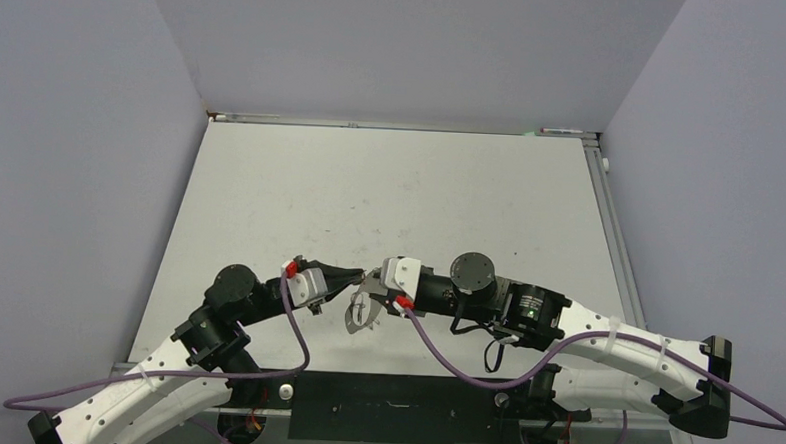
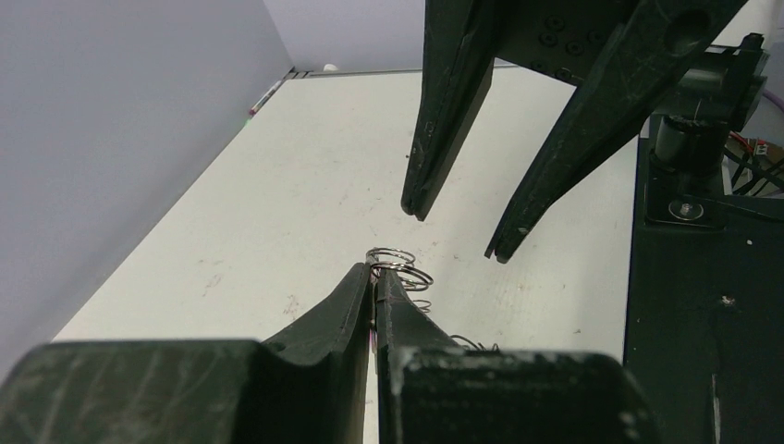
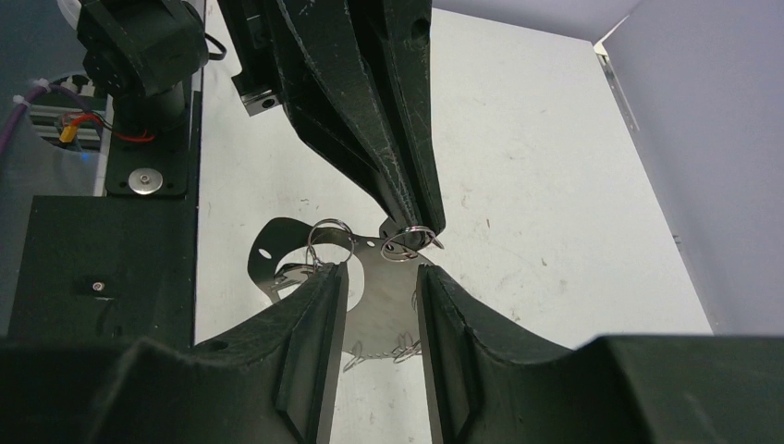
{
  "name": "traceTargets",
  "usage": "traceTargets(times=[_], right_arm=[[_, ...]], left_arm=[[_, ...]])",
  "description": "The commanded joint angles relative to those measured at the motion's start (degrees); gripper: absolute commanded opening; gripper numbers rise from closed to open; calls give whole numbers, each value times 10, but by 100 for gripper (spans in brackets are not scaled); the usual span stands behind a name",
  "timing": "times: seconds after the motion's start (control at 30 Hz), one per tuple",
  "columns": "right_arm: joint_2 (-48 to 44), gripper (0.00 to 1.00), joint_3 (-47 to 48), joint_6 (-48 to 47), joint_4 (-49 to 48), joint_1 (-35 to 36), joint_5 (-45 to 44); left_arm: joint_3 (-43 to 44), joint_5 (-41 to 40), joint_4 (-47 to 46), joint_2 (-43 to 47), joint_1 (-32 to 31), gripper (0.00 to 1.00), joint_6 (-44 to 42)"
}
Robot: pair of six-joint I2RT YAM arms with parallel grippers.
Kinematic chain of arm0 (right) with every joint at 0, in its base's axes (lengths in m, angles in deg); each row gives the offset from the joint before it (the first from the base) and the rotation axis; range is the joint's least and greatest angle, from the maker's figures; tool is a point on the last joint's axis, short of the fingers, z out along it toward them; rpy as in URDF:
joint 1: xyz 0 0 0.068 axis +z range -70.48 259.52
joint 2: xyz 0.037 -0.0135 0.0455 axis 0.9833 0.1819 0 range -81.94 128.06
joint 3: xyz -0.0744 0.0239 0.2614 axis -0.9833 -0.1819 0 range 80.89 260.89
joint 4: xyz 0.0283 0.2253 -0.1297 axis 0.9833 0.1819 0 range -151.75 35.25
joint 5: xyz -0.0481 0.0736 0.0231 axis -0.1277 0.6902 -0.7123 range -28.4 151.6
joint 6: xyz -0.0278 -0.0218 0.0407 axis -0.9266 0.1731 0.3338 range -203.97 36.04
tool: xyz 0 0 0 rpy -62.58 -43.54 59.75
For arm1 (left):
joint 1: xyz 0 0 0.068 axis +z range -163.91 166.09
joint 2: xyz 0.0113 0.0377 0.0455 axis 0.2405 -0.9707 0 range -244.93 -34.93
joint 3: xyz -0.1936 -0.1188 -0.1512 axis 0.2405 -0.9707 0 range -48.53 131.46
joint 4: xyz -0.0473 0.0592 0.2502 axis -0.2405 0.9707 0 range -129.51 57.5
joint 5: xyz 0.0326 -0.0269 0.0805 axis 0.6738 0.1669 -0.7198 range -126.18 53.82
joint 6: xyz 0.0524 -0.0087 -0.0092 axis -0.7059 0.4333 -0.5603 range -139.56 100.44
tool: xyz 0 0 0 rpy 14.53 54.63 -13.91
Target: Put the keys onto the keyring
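First, from above: seeing the left gripper (image 1: pixel 359 277) and the right gripper (image 1: pixel 374 281) meeting tip to tip over the table (image 1: pixel 390 192), the keyring (image 1: pixel 358 316) dangling just under them. Next, left wrist: pinching a wire loop (image 2: pixel 399 262) with jaws fully closed, facing parted fingers (image 2: pixel 453 120). Last, right wrist: standing open, looking past both fingertips at the hanging keyring, clamping nothing.

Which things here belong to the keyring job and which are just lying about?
Job: keyring, pinched at a wire loop by the shut left end effector; open right end effector. Keys not clearly visible.
Just lying about: purple cables; table.
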State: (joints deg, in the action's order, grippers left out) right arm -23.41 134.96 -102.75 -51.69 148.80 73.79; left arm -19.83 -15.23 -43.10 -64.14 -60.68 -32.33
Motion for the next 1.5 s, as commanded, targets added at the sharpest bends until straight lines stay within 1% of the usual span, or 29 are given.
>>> traceTargets(times=[0.0, 0.1, 0.23, 0.4, 0.7, 0.77, 0.87, 0.93, 1.23, 1.47], right_arm=[[8, 35, 11, 24, -47, 8, -40], [14, 34, 4, 44, -74, 11, -68], [27, 30, -8, 77, -124, 17, -105], [46, 30, -24, 98, -167, 32, -149], [79, 30, -26, 122, -185, 48, -199], [86, 27, -24, 121, -186, 50, -211], [96, 21, -19, 118, -182, 52, -225], [102, 19, -14, 118, -175, 53, -231], [121, 18, 0, 124, -149, 55, -245], [120, 17, -1, 119, -147, 55, -248]], left_arm=[[29, -28, -13, -2, 1, 0, -6], [31, -40, -9, -6, 1, 0, -6], [34, -54, -3, -10, 2, 0, -7], [36, -72, 1, -11, 2, 0, -8], [37, -78, 3, -7, 2, 0, -7], [37, -77, 3, -6, 2, 0, -7], [37, -76, 2, -3, 2, 0, -7], [37, -76, 3, -1, 2, 0, -7], [36, -78, 2, 3, 2, 0, -7], [36, -77, 2, 3, 1, 0, -8]])
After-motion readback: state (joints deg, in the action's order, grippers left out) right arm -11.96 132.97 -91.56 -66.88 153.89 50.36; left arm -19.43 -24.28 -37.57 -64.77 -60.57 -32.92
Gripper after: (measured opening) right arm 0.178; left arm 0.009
